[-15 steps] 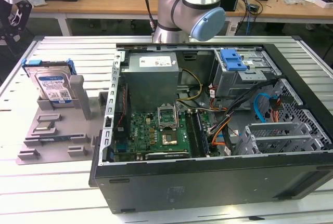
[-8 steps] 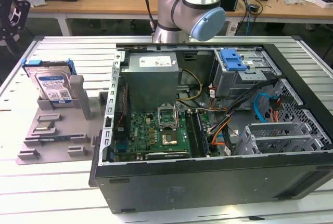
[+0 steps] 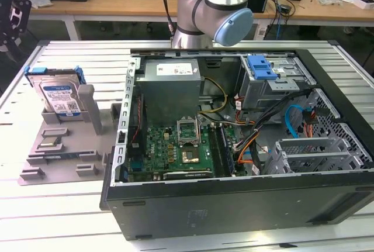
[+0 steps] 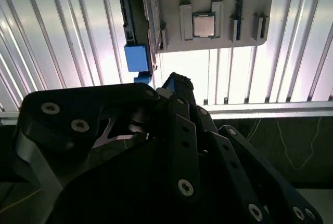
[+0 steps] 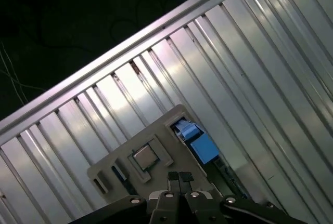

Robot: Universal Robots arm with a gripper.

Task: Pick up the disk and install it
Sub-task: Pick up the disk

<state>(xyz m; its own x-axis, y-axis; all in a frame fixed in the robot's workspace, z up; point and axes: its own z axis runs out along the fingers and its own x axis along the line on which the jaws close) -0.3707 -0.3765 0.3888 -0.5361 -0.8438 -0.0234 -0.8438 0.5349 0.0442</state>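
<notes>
- One hand (image 5: pixel 179 178) was in the first wrist view. Its two fingertips sat drawn close together with nothing between them, and it gripped no part.
- In the second wrist view the hand's black linkage body lay in the foreground, with a fingertip (image 4: pixel 175 81) just short of the blue corner of the disk carrier.
- One disk (image 3: pixel 58 95) stood upright on its edge in a slot at the rear of one grey fixture (image 3: pixel 64 161), at the exterior view's left. Its blue-and-white label faced the camera and its blue carrier frame ran around its edges.
- The disk was untouched and well apart from the drive cage.
- In both wrist views the hand hung above the fixture, near the disk's blue frame (image 5: pixel 203 147), without touching it.
- One processor chip (image 4: pixel 203 25) lay flat in a pocket of the fixture, beside the disk slot.
- The fixture rested on one ribbed aluminium counter (image 3: pixel 58 217).
- One open computer case (image 3: pixel 234 205) lay on its side on the counter, at the exterior view's right of the fixture.
- Inside the case were one grey power-supply box (image 3: pixel 169 88), one green motherboard (image 3: pixel 169 149) and one drive cage with one blue latch (image 3: pixel 261 68).
- One arm (image 3: pixel 216 6) rose behind the case.
</notes>
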